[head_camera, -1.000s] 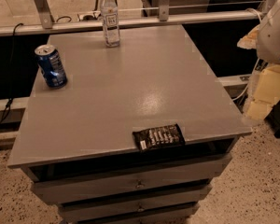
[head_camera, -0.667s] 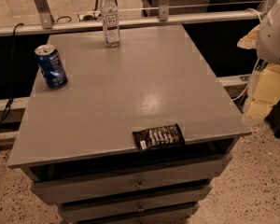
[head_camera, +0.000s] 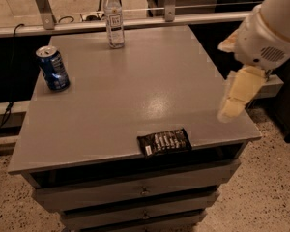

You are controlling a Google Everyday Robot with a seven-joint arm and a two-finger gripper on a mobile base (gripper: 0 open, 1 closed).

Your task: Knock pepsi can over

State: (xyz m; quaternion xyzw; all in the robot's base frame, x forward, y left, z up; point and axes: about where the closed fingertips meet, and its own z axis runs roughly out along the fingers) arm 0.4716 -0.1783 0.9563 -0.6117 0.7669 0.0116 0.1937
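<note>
The pepsi can, blue with white markings and a silver top, stands upright near the left edge of the grey table. My gripper, cream coloured, hangs from the white arm at the far right, over the table's right edge. It is far from the can, with the whole width of the table between them.
A clear plastic bottle with a white cap stands at the back middle of the table. A dark snack packet lies at the front edge. The table is a cabinet with drawers. A metal rail runs behind it.
My arm and gripper have moved left, from beside the table to over its right edge. The can, bottle and packet have not moved.
</note>
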